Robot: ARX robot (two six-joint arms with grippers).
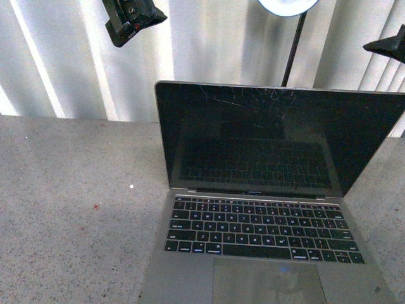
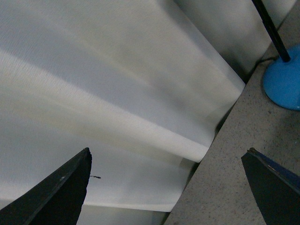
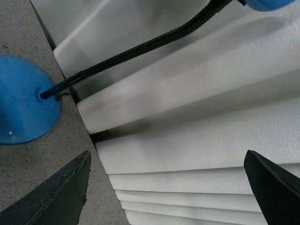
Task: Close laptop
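The laptop (image 1: 266, 209) stands open on the grey table, right of centre in the front view, its scratched black screen upright and its black keys and trackpad facing me. My left gripper (image 1: 131, 19) hangs high at the upper left, well above and behind the lid. Only the dark tip of my right gripper (image 1: 387, 45) shows at the upper right edge, above the screen's far corner. In the left wrist view the left gripper (image 2: 166, 187) is open with nothing between its fingers. The right gripper (image 3: 166, 187) is open too. Neither wrist view shows the laptop.
White curtain folds (image 1: 76, 63) hang behind the speckled grey table (image 1: 69, 209). A lamp with a black stem (image 1: 292, 47) rises behind the laptop; its blue base (image 2: 283, 79) sits on the table by the curtain, and that blue base (image 3: 23, 105) shows again in the right wrist view.
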